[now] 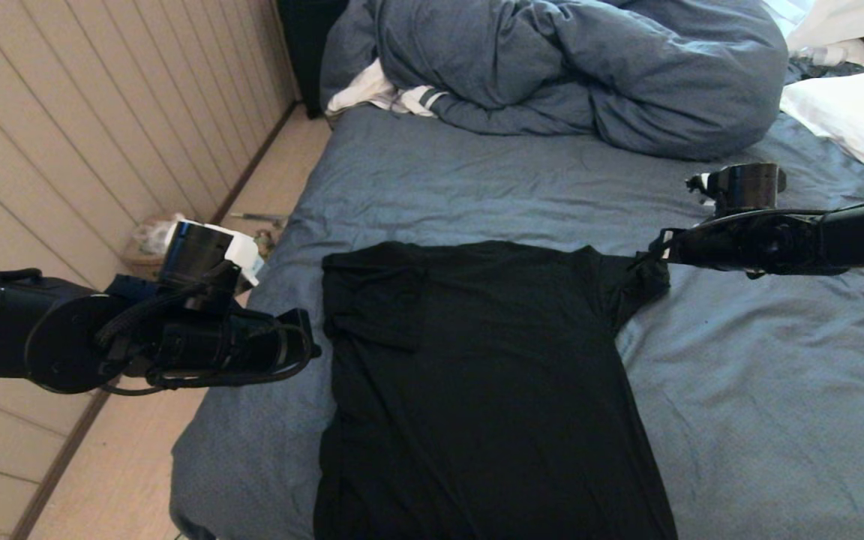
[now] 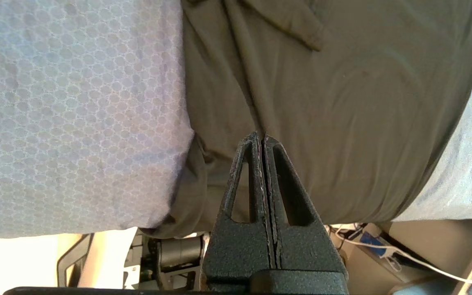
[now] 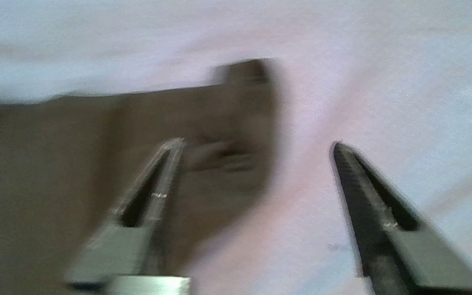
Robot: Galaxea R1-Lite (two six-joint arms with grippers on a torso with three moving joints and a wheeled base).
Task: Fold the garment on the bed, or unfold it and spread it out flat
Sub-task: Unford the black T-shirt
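The black T-shirt [image 1: 477, 375] lies flat on the bed [image 1: 739, 390], collar end far, hem hanging over the near edge. Its left sleeve is folded in over the body; its right sleeve [image 1: 638, 281] sticks out sideways. No white text shows. My right gripper [image 1: 657, 251] hovers open at that sleeve's tip; in the right wrist view the sleeve end [image 3: 228, 123] lies by one finger of the gripper [image 3: 256, 143], not pinched. My left gripper [image 1: 314, 349] is shut beside the shirt's left edge; its tips [image 2: 260, 137] sit just over the shirt [image 2: 342, 102], with no cloth visible between them.
A bunched blue-grey duvet [image 1: 589, 67] fills the bed's far end, with a white-and-striped cloth [image 1: 394, 94] at its left and a white pillow [image 1: 852, 112] at the far right. The bed's left edge drops to the floor [image 1: 124, 465] along a panelled wall.
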